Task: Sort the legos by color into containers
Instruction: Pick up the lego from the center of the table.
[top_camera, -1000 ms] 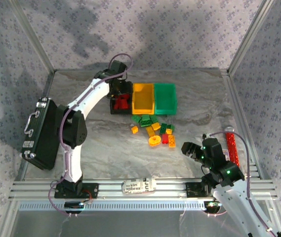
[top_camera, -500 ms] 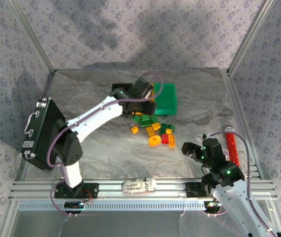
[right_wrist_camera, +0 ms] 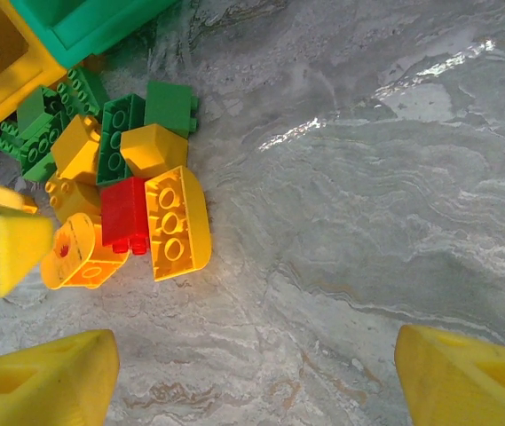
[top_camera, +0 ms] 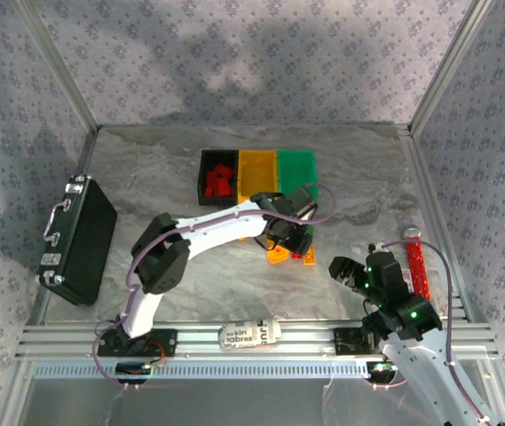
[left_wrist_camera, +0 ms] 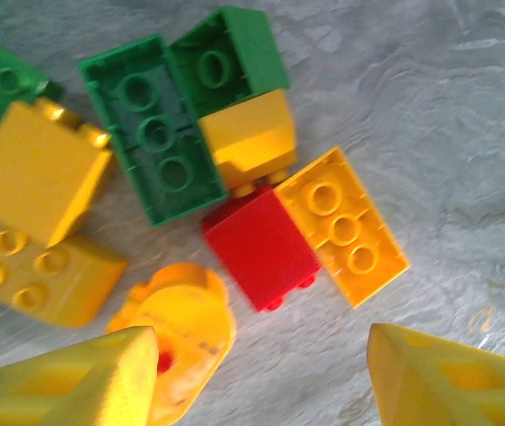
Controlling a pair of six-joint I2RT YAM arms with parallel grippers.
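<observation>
The left pincer [top_camera: 293,234] hung low over the loose legos [right_wrist_camera: 123,191], which lay heaped on the bench [top_camera: 359,191] just in front of the containers [top_camera: 257,153]. Its jaws stood partly apart with nothing between them. In its wrist view a red brick [left_wrist_camera: 261,247] lay just beyond the gap, touching a yellow brick [left_wrist_camera: 343,226], with an upturned green brick [left_wrist_camera: 150,142] beside them. One fingertip overlapped the round orange piece [left_wrist_camera: 181,319]. Several red pieces [top_camera: 218,180] sat in the black bin [top_camera: 202,169], which was joined to the orange-yellow bin [top_camera: 256,175] and the green bin [top_camera: 296,170]. The right pincer [top_camera: 348,266] stood wide open and empty, to the right of the pile and apart from it.
</observation>
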